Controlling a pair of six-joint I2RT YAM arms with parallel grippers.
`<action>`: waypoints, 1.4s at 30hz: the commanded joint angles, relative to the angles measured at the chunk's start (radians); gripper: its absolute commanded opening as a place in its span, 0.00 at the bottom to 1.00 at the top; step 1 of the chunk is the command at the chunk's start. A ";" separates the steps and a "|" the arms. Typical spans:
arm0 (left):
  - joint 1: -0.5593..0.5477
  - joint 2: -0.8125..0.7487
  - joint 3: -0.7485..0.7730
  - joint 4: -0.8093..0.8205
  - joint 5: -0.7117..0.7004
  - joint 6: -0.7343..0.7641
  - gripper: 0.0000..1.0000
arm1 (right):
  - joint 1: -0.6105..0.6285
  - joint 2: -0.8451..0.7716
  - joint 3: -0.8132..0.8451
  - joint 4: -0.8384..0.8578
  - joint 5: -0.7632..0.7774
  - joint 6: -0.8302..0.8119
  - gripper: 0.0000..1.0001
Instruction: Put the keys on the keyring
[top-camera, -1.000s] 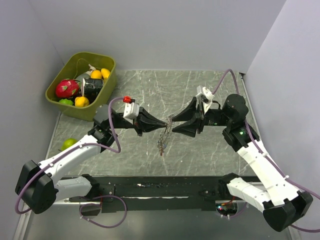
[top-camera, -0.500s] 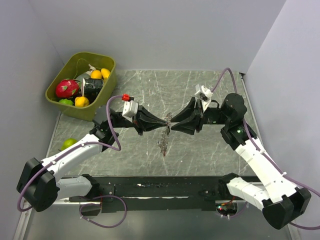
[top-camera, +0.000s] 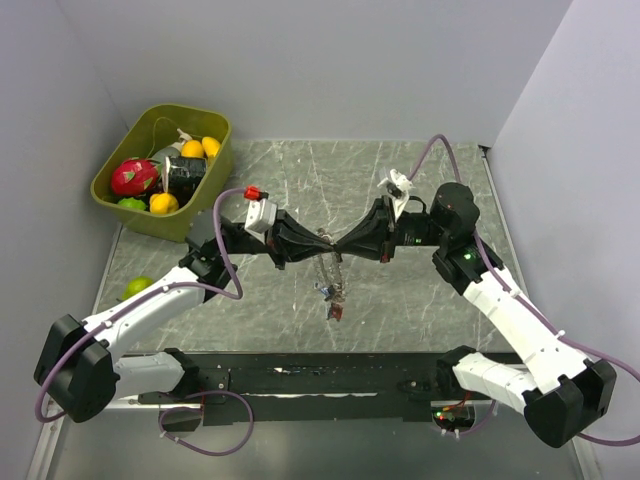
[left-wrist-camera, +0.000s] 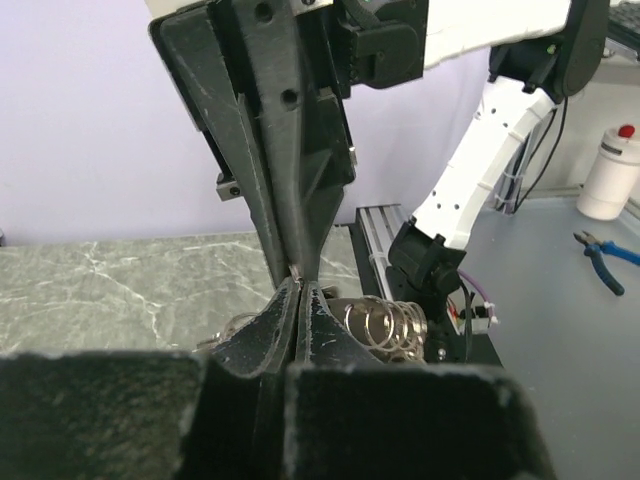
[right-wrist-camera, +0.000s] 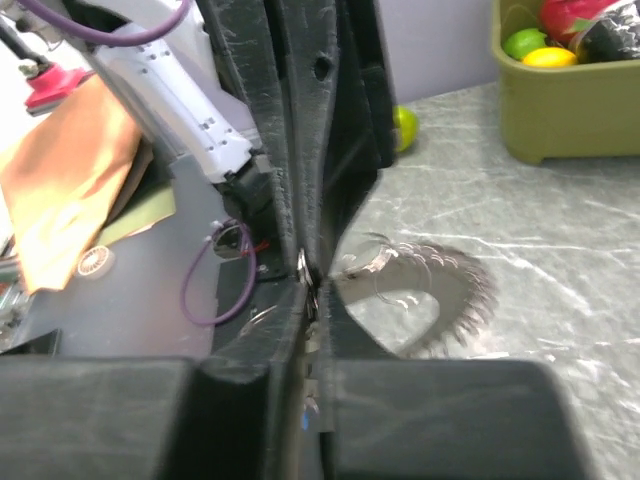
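The right gripper (top-camera: 343, 247) has swung in toward the green bin (top-camera: 175, 226) since a second ago, and its jaws, spread wide then, are now drawn in to a thin line. It has come point to point with the left gripper (top-camera: 328, 244), which has hardly shifted. The bunch under them has slid a little further from the bin and nearer the arm bases.

Both grippers are out over the marble tabletop (top-camera: 420, 300), well to the right of the bin and a bit nearer the bases than its front wall. The left gripper is clamped tight on the keyring (top-camera: 331, 272) at its top. From there the ring and its fan of plain silvery keys trail away from the bin's level toward the bases. From its wrist camera, wire loops of the ring show just past its fingertips (left-wrist-camera: 283, 318).

The right gripper's fingers (right-wrist-camera: 322, 310) look pressed together, with a speck of bright metal at the tips. I cannot tell whether that is the ring or a key.

The keys (top-camera: 337, 313) with coloured heads sit at the far end of the bunch, one red, one bluish. Whether they are threaded on, I cannot make out.

A lime (top-camera: 137, 287) lies on the table just in front of the bin's left corner.
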 joint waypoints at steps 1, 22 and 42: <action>-0.006 0.003 0.062 0.032 0.016 0.007 0.01 | 0.008 0.006 0.048 -0.016 0.040 -0.010 0.00; -0.004 0.012 0.391 -0.988 0.010 0.593 0.60 | 0.008 0.087 0.232 -0.500 0.118 -0.352 0.00; -0.006 0.207 0.567 -1.148 0.090 0.643 0.40 | 0.010 0.073 0.227 -0.576 0.198 -0.404 0.00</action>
